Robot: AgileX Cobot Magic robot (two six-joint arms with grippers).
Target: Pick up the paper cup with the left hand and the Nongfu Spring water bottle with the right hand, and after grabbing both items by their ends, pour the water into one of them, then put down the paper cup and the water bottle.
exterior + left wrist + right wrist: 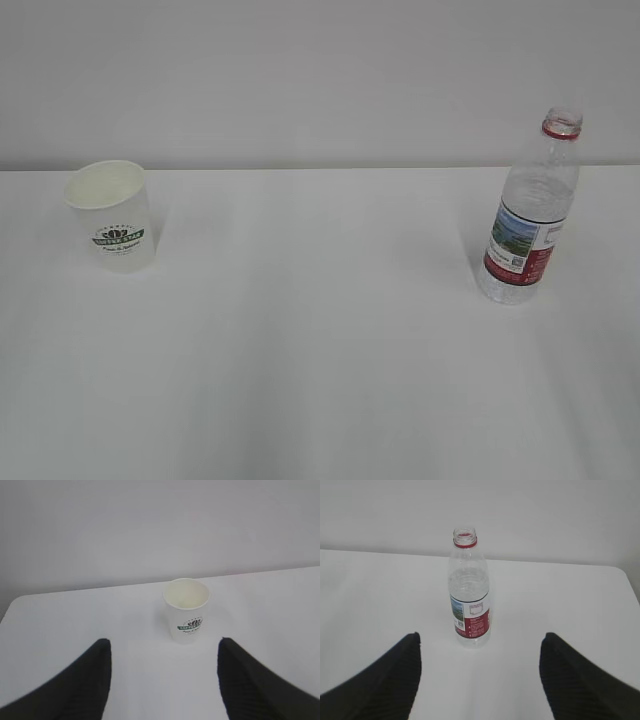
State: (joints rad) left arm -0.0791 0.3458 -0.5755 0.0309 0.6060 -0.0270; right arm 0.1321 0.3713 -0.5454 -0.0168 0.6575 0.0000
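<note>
Both end effectors spread apart, left [162, 680], right [480, 677], white green-logo paper cup [186, 609], capless clear red-labelled bottle [469, 589]

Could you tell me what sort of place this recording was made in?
Probably a lab or test bench, not a home: a bare white table against a plain pale wall, with only a paper cup and an uncapped water bottle set out.
</note>
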